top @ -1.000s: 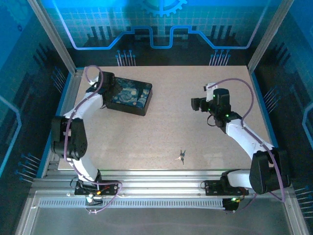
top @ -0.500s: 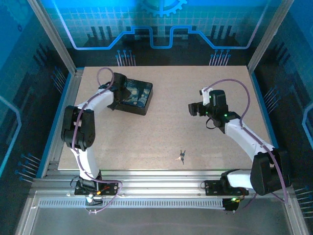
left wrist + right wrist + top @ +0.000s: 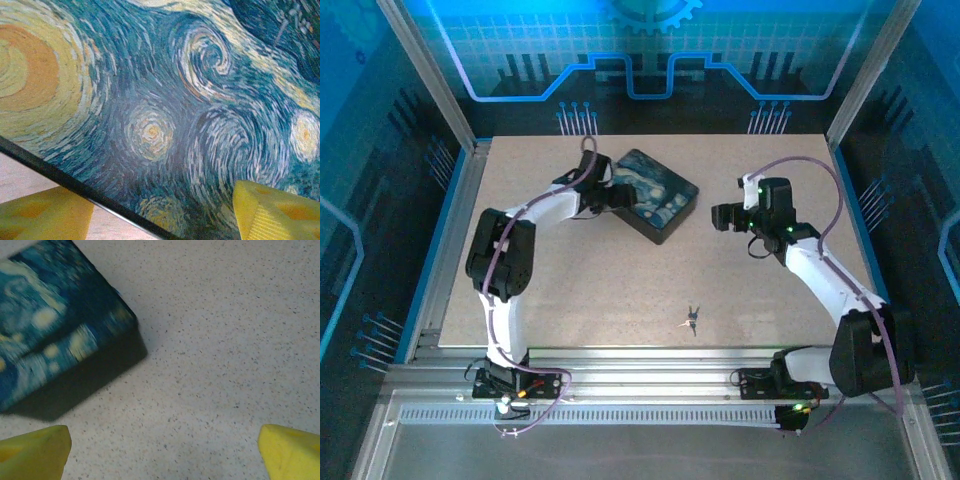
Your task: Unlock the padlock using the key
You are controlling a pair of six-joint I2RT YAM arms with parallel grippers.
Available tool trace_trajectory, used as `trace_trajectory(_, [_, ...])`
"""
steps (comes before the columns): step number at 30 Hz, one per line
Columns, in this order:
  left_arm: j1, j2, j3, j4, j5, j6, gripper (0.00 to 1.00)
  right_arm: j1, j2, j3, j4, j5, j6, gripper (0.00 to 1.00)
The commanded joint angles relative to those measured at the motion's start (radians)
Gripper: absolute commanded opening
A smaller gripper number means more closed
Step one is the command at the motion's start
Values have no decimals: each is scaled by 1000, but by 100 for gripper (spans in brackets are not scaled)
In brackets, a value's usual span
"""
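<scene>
The key is a tiny silvery bunch, its thin blades splayed, too small for any stamp to be read. It lies on the speckled table near the front edge, well apart from both arms. The left gripper straddles an edge of the painted box, a lid of blue and yellow swirls. Its fingers stand apart, but whether they pinch the box cannot be told. The right gripper hangs wide open and empty, just beside the box.
</scene>
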Motion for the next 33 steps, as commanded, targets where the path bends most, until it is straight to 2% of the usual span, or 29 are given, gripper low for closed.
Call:
trace_trajectory(1, [-92,85,40,-213,189,243,75,-18,63,46,-22,-58,46,97])
trace_trajectory(8, [-65,19,46,-168,145,158,82,-35,177,66,-16,-78,122,93])
trace_trajectory(16, [-23,-98,26,-136,154,84,88,-6,197,21,3,-169,163,91])
trace_trajectory(21, [4,-154,-27,-101,159,21,89,69,240,-5,53,-183,179,89])
trace_trajectory(24, [19,-185,-51,-121,120,-3,89,118,260,-7,64,-193,198,88])
trace_trajectory(28, [39,-231,-83,-160,19,-36,89,224,271,-11,107,-202,238,88])
trace_trajectory(33, [50,-267,-104,-244,-124,-81,90,418,331,50,158,-186,306,88])
